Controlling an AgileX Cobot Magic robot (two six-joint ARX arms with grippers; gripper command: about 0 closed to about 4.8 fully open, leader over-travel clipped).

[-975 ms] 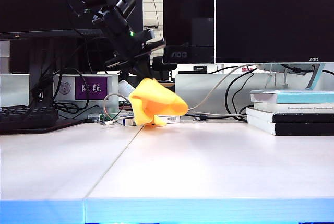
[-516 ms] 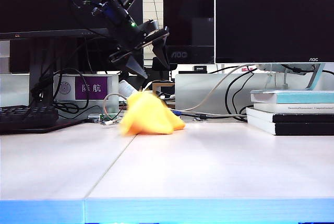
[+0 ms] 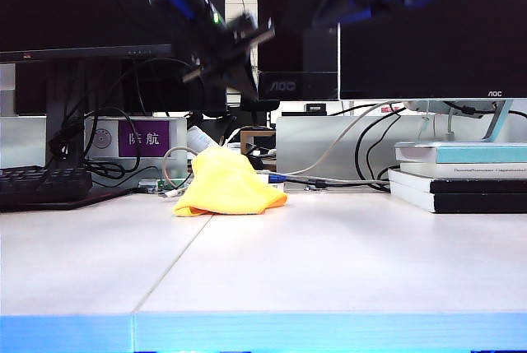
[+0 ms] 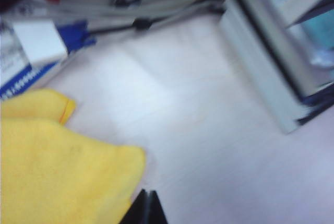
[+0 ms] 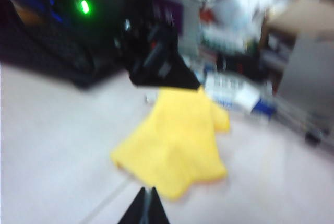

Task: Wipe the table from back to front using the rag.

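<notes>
While the table (image 3: 329, 262) stretches wide and pale from the blue near edge to the far clutter, the rag (image 3: 226, 188) lies on it as a yellow heap at the far side, a little left of the middle and across the far end of the seam line. It lies loose, and no arm touches it. Behind it stand dark monitors (image 3: 428, 28), and a stack of books (image 3: 461, 176) rests at the far right. The left gripper (image 3: 235, 48) hangs above the rag, well apart from it, with its fingers pressed together and empty. The right gripper (image 5: 145, 208) is high at the upper right, blurred, and its two fingertips meet, also empty.
</notes>
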